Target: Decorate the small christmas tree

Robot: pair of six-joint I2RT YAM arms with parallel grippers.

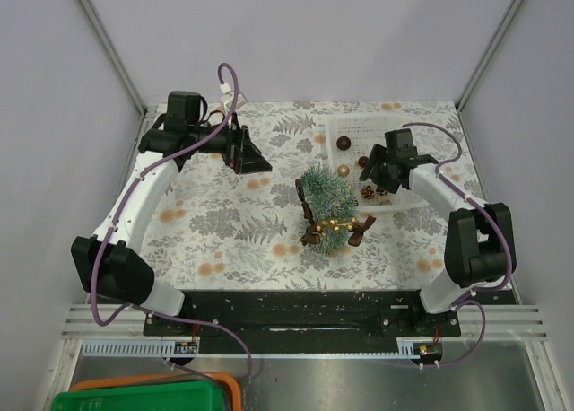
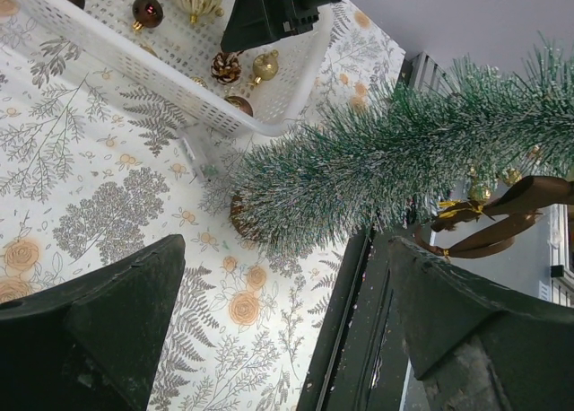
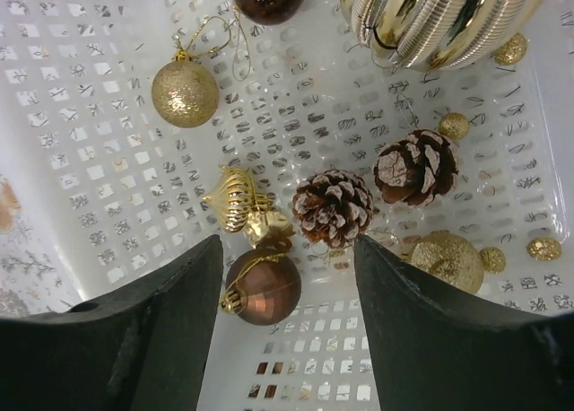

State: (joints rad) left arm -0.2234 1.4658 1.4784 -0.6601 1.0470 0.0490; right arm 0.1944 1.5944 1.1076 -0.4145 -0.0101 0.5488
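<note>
Because the ornaments (image 3: 185,92) lie in the white basket (image 1: 334,128) at far right, the right fingers (image 3: 134,339) hang apart over a brown bauble (image 3: 263,285); the small christmas tree (image 1: 325,196) stands mid-desk beside it; the left fingers (image 2: 99,321) hover apart, empty.

The scene is being lit brightly and evenly from above; only soft shadows are being cast on the tablecloth (image 1: 224,231). Glare is being reflected off the ribbed gold bauble (image 3: 430,16), and the near fingers (image 3: 134,339) are being blurred.
</note>
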